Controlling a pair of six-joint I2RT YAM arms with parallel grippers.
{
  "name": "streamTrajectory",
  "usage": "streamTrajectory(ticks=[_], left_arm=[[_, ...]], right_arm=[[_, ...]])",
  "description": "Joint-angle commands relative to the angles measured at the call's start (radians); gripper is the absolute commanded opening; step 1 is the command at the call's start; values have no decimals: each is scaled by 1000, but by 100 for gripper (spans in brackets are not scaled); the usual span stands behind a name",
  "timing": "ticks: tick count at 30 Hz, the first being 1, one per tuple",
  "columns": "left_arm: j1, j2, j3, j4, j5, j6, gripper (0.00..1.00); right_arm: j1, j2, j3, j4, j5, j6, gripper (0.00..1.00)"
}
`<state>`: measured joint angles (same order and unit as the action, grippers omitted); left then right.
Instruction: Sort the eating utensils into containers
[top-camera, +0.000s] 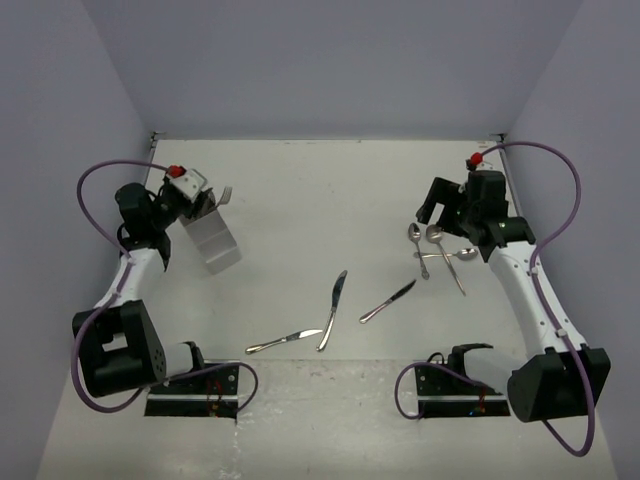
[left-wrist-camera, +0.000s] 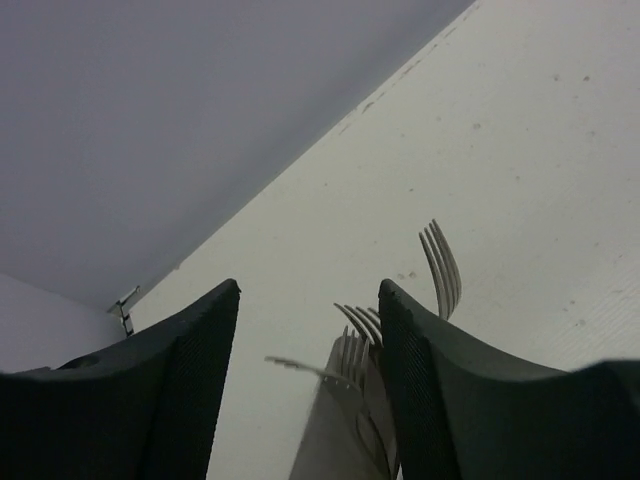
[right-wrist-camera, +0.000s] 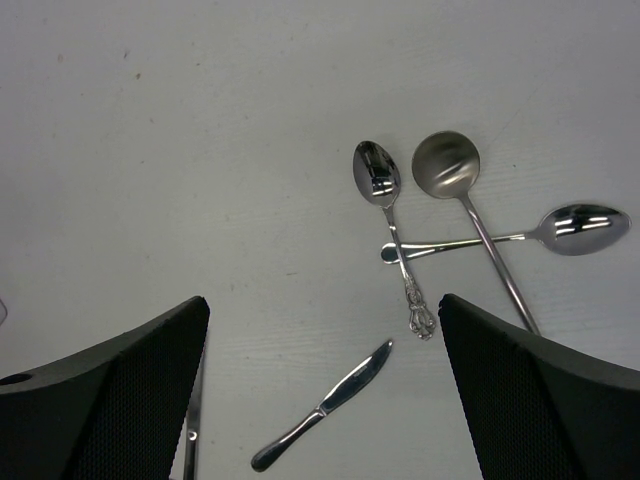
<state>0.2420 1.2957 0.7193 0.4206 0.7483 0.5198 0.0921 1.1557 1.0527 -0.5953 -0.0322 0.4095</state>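
Right pincer (right-wrist-camera: 322, 300) spread wide and empty, hanging over three spoons (right-wrist-camera: 447, 165) clear across the table (top-camera: 300, 200) from the holder (top-camera: 215, 245). Ahead of the fingers and a little to the side away from the holder, that cluster. Closest in, the slim spoon (right-wrist-camera: 378, 175), bowl away from the pincer and handle running back toward it, so its long axis square to the line on which the fingers close. Across its handle, touching, a second spoon (right-wrist-camera: 580, 225) with bowl pointing away from the holder. Just beside, the round-bowled one's handle slanting across that same crosspiece, over or under hard to tell. Probably best to take the slim spoon by its free decorated end, clear of the crossing. Far nearer to the right arm than to the left. Between spoons and holder, three knives (top-camera: 335, 305) flat on the table, two nearly meeting at their ends, all well short of the holder. Left pincer (left-wrist-camera: 308, 290) likewise parted, poised right at the holder, nothing clamped as far as visible. Inside the holder, several forks (left-wrist-camera: 443, 265) standing tines up; which compartment, impossible to tell; no spoon or knife seen in it. By the look of it, forks sorted, knives and spoons yet to go.
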Motion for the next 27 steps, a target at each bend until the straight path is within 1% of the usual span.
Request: streamTrajectory(ticks=[1, 2, 3, 5, 7, 9, 10, 11, 12, 13, 14, 15, 16, 17, 18, 19, 20, 21, 22, 23, 24, 26, 27], left_arm=[[10, -84, 2, 1, 29, -6, 62], [10, -99, 0, 4, 33, -15, 66], [10, -133, -9, 16, 37, -26, 72], [10, -173, -15, 29, 52, -69, 79], [8, -231, -18, 43, 75, -128, 100], [5, -283, -5, 55, 72, -197, 100], [-1, -297, 0, 69, 53, -302, 100], [-13, -309, 3, 89, 39, -366, 100], [-29, -315, 12, 113, -10, -494, 100], [-85, -309, 25, 113, -54, -568, 100], [-124, -291, 79, 94, -108, -619, 100], [-169, -277, 107, 20, -216, -662, 100], [-272, -262, 139, -14, -258, -713, 100], [-321, -231, 173, -57, -297, -724, 100], [-376, -217, 227, -125, -378, -733, 100], [-480, -205, 253, -161, -413, -724, 100], [-531, -187, 287, -201, -443, -707, 100], [-584, -179, 296, -280, -514, -681, 100], [-683, -165, 302, -314, -555, -673, 100], [-728, -161, 302, -383, -596, -670, 100], [-819, -151, 304, -417, -697, -679, 100], [-901, -112, 307, -550, -786, -716, 100], [-943, -92, 308, -584, -829, -766, 100]], right_arm=[[-2, 1, 49, -8, 25, -20, 99], [-2, -2, 47, -3, 23, -20, 99], [-2, -7, 44, -1, 18, -20, 99], [0, -25, 38, 6, 12, -17, 99], [0, -48, 27, 17, 5, -14, 99], [0, -88, 6, 37, 9, -5, 99], [-2, -102, -11, 43, 15, 0, 99], [-2, -128, -19, 49, 18, 12, 99], [0, -142, -31, 55, 18, 18, 99], [-2, -155, -55, 63, 20, 37, 99], [0, -181, -71, 80, 23, 46, 99], [0, -195, -86, 92, 26, 54, 99], [-2, -205, -112, 112, 29, 69, 99], [-2, -214, -120, 123, 31, 72, 99], [-2, -224, -128, 129, 31, 74, 99], [0, -228, -129, 130, 31, 75, 99], [0, -229, -131, 130, 31, 78, 99], [-2, -232, -138, 127, 31, 81, 99], [0, -235, -145, 123, 31, 89, 99], [-2, -238, -154, 121, 25, 89, 99], [0, -244, -169, 118, 25, 88, 99], [-2, -251, -181, 100, 31, 89, 99], [-2, -252, -187, 95, 46, 92, 99]])
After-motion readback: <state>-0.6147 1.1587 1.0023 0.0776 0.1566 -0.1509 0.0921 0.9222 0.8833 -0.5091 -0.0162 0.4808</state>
